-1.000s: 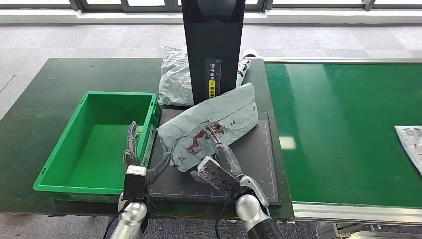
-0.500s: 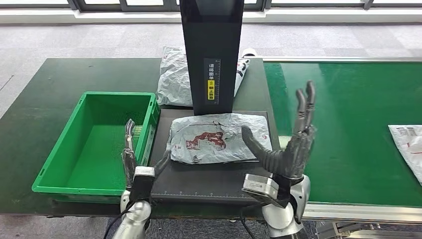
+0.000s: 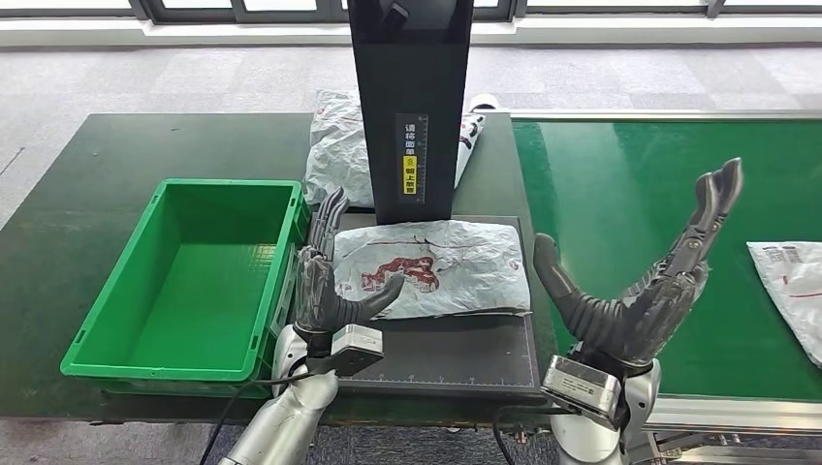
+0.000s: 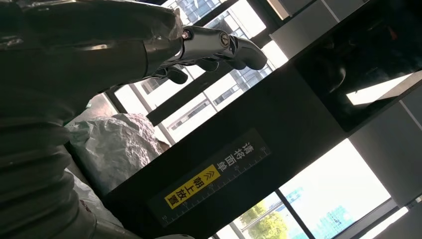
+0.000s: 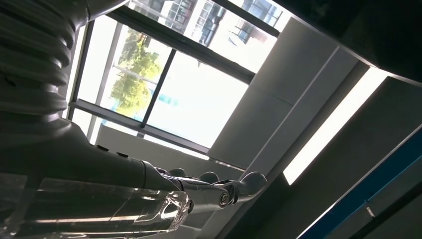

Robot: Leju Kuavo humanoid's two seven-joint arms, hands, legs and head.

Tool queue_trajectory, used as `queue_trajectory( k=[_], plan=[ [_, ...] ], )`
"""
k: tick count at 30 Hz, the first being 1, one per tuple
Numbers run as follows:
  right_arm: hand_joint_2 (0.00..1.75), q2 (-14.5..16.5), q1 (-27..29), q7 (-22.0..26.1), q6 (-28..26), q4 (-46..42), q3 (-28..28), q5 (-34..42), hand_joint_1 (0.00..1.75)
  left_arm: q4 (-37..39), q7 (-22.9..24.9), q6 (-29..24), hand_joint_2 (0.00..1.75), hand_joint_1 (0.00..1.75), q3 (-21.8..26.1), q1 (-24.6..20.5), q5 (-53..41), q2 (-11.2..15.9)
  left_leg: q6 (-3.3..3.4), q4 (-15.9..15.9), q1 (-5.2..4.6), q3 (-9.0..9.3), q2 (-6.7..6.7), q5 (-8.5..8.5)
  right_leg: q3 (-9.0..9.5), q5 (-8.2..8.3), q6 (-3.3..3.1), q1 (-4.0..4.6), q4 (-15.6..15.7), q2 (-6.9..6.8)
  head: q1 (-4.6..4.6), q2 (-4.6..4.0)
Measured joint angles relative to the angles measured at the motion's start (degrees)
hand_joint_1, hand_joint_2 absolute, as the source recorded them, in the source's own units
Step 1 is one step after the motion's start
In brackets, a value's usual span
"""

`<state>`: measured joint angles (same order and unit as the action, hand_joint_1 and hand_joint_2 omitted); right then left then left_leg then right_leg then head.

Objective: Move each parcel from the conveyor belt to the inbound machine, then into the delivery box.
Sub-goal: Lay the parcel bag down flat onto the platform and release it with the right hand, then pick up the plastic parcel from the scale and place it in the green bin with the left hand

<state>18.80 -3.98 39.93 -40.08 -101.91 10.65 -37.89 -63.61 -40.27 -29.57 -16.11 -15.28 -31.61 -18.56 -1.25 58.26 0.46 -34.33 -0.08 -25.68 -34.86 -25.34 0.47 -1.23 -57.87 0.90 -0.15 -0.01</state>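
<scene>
Dark green table (image 3: 116,174) is filling the left of the frame, conveyor belt (image 3: 630,194) the right. Grey parcel (image 3: 436,266) is lying flat on the black scanner plate (image 3: 456,339) at centre, under the black scanner post (image 3: 412,97). Left hand (image 3: 325,286) is hovering at the parcel's left edge, fingers spread, grasping nothing. Right hand (image 3: 640,286) is raised at lower right, fingers splayed, empty. Green bin (image 3: 126,281) is sitting at left; another parcel (image 3: 790,281) is lying at the right edge.
</scene>
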Motion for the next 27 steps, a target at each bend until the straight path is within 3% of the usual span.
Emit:
queue_trajectory(
  k=[27],
  plan=[
    [1.75, 0.0, 0.1, 0.0, 0.0, -0.5, -0.5, 0.0, 0.0, 0.2, 0.0, 0.0, 1.75, 0.0, -0.8, -0.2, 0.0, 0.0, 0.02, 0.0, -0.01, -0.02, -0.01, -0.02, 0.0, -0.02, 0.0, -0.01, 0.0, -0.01, 0.0, 0.0]
  ],
)
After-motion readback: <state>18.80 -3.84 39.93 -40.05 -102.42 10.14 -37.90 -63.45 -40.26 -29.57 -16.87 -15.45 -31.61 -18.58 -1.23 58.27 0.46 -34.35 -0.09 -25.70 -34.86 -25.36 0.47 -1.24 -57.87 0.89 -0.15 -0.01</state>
